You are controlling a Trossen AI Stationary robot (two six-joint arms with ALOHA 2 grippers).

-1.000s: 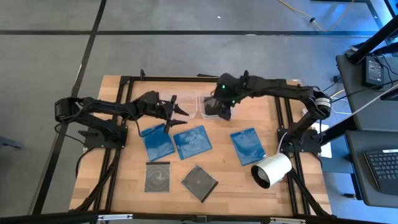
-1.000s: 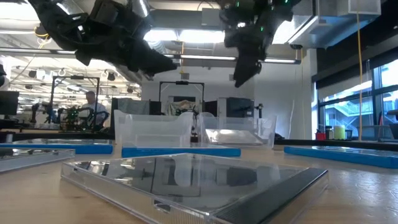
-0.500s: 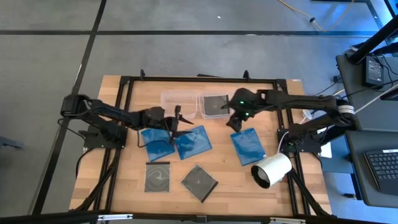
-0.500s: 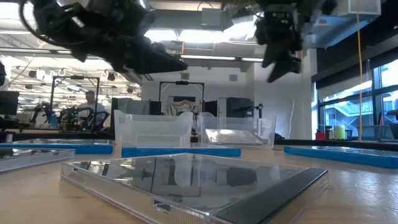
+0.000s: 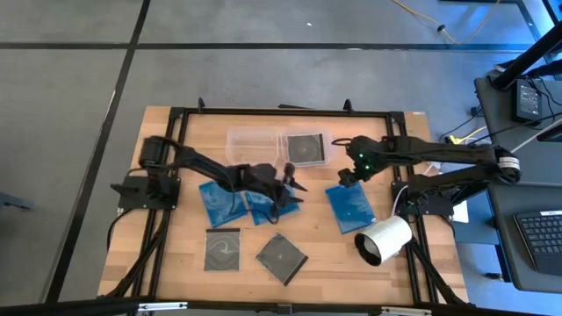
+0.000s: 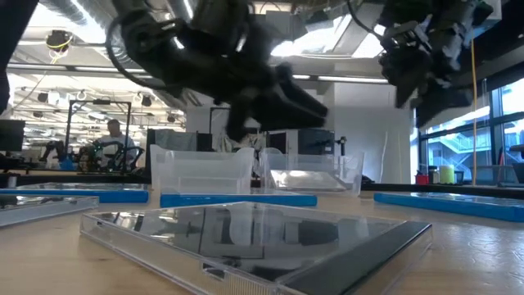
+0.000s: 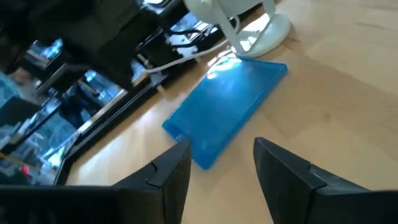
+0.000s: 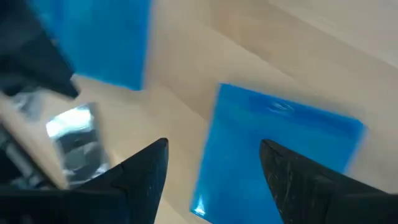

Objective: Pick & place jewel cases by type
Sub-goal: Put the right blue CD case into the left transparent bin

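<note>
Hands (image 5: 290, 186) (image 5: 344, 178) both open, empty, above blue cases (image 5: 350, 207).

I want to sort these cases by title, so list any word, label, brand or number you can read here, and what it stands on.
No text can be read in any view.
Blue jewel cases: no readable print; the one in the right wrist view shows only a blurred mark.
Dark jewel cases: no label visible.
Clear tubs and white cylinder: no markings.
Room beyond the table in the low view: too small and blurred to read.
</note>
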